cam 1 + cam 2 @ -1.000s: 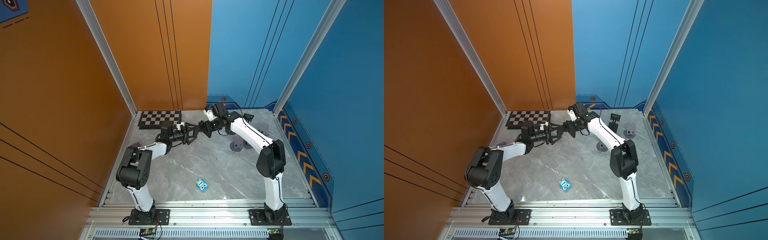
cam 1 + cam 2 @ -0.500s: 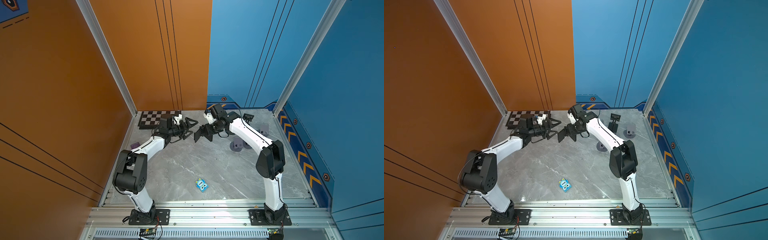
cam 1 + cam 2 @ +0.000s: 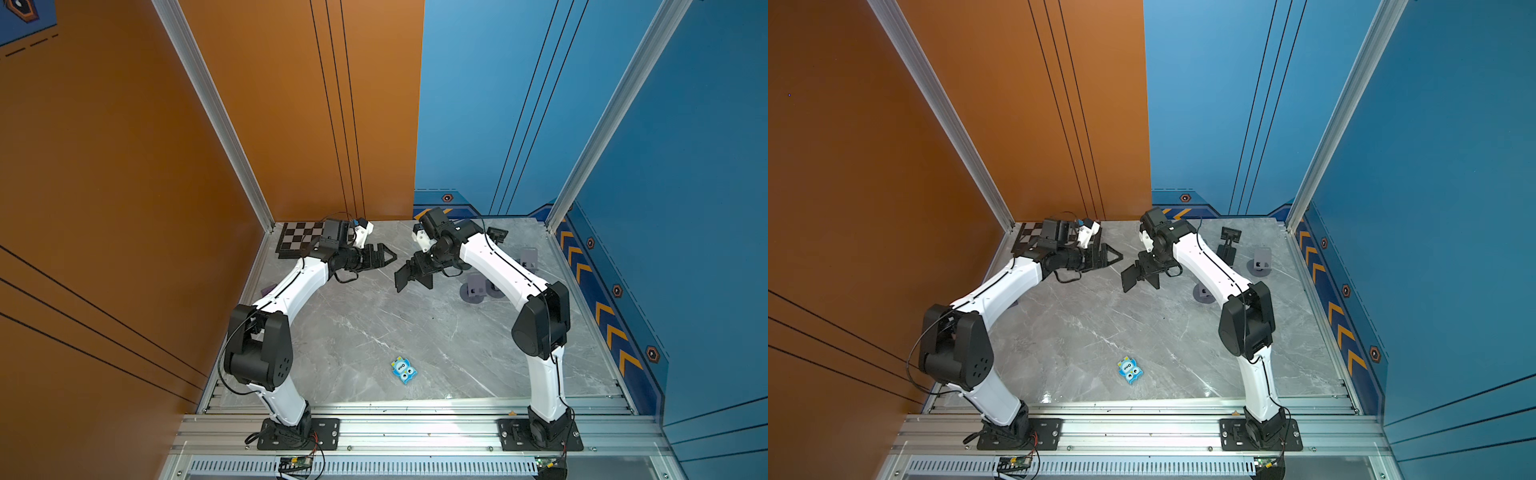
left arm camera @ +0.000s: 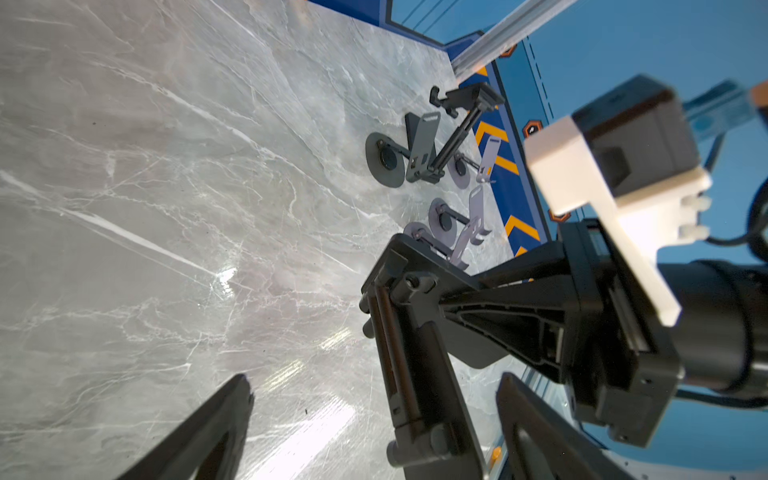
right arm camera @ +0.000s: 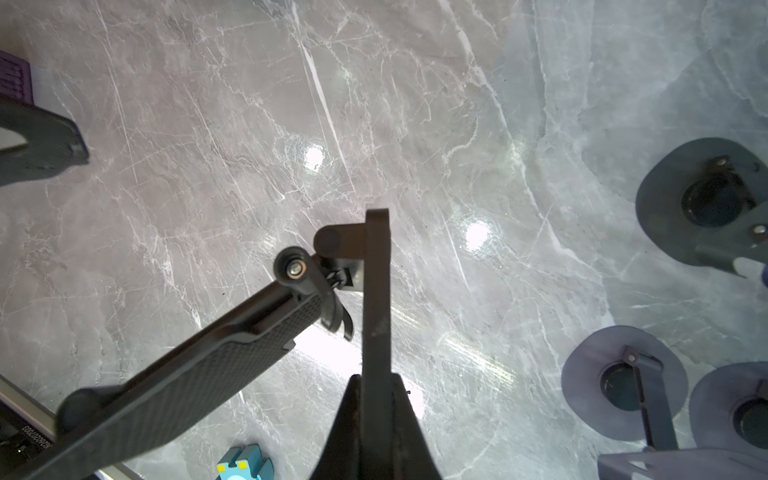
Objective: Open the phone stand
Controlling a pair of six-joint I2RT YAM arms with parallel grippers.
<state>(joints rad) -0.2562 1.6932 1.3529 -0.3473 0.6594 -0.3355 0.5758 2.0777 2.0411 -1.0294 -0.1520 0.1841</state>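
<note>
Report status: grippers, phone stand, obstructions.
Right gripper shut on phone stand, stand partly unfolded, off the table. Left gripper open, empty, apart from it. Nothing between.

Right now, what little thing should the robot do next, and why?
Probably bring in the left gripper and close it on the phone stand. Its two plates already stand apart in a V, it seems to hang above the table, and the open left gripper is clear of it.

Black-and-white chequered board (image 3: 299, 243) upper left of grey marble tabletop (image 3: 374, 332), against back wall. Black folding plastic phone stand (image 3: 409, 277) mid-frame, right of board. Grey round-based metal stands (image 3: 473, 286) further right, on table. Blue toy block (image 3: 404, 371) lower centre, well apart from the rest.
</note>
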